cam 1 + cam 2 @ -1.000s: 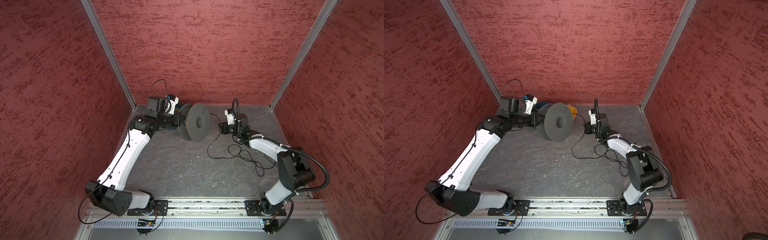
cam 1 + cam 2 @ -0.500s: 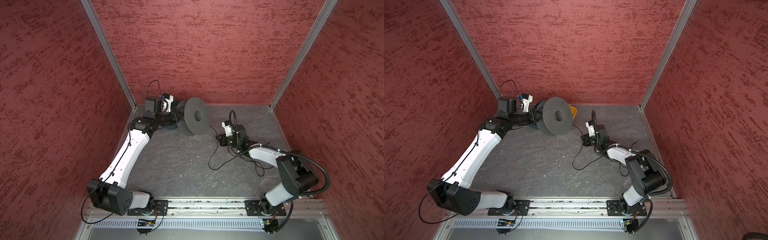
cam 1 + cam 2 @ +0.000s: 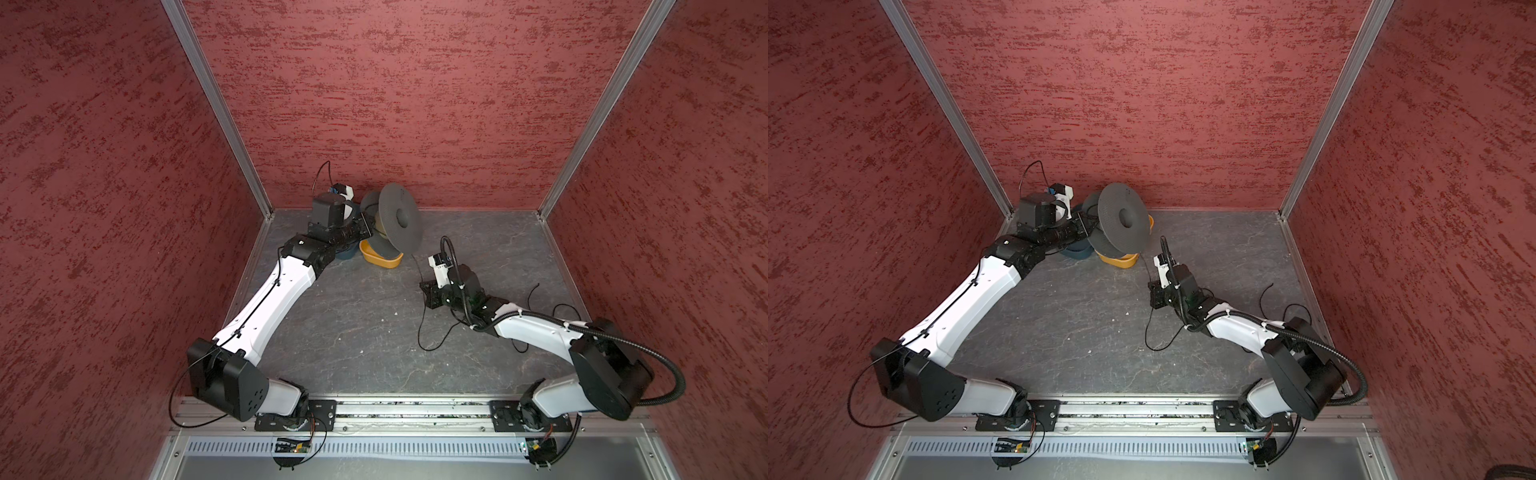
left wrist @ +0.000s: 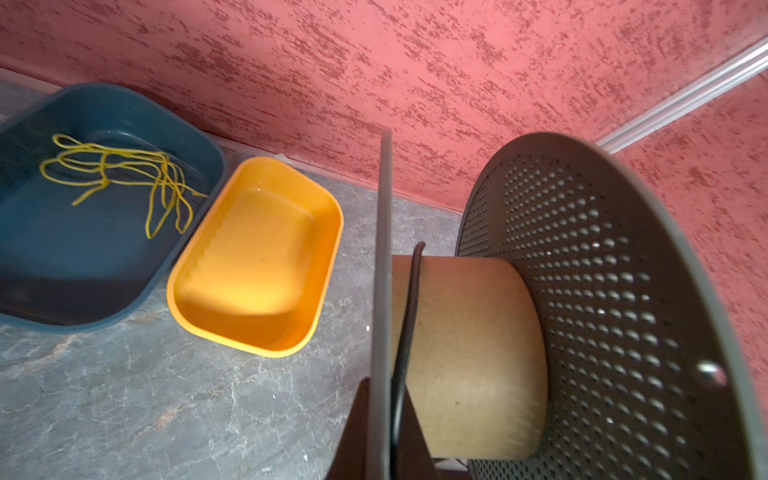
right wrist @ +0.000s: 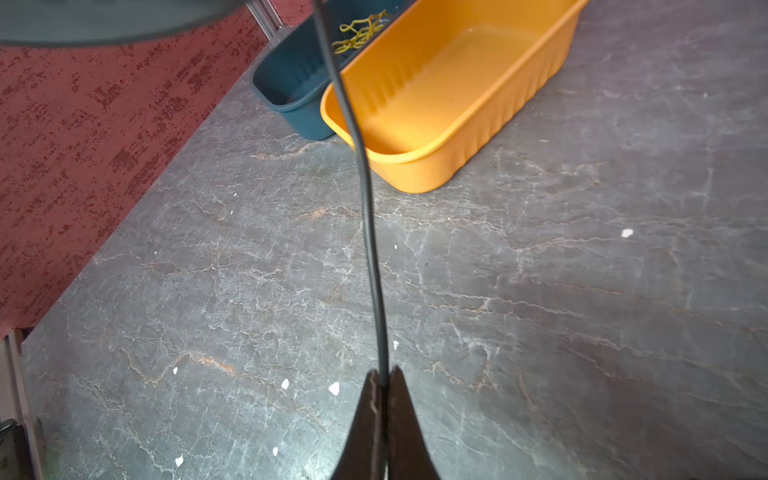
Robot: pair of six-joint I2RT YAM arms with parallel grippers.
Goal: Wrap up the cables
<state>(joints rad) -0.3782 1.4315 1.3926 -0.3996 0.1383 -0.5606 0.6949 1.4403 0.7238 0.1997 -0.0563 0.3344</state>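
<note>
Spool (image 3: 398,216) is up off the table (image 3: 353,332) at the back wall, tilted. It hangs over the orange tray (image 3: 380,261) and half hides it in both top views. The blue tray (image 4: 83,266) is just beside the orange one and sits mostly under the L wrist from above. Yellow strands (image 4: 162,178) lie in it.

L gripper (image 4: 384,399) pinches the spool's near flange, fingers tight either side of the thin disc. There's one turn of cable (image 4: 411,299) on the cardboard core, hard against that flange.

From the spool the cable (image 5: 368,216) runs down & fwd, fairly taut, into R gripper (image 5: 384,378), whose fingers are closed right on it, low over mid table. In the R wrist view it cuts across the orange tray's (image 5: 436,99) corner.

Past R gripper (image 3: 1153,296) the rest of the cable (image 3: 1147,328) drops to the table in loose loops, some under the R arm.

Vs 1 s ago:
- **Spool:** it sat lower, in front of the trays, w/ the orange one nearly covered. Now it's higher & further back, and the tray shows beneath.
- **R gripper:** it was at the back beside the spool. It has come fwd and now sits well apart from it.
</note>
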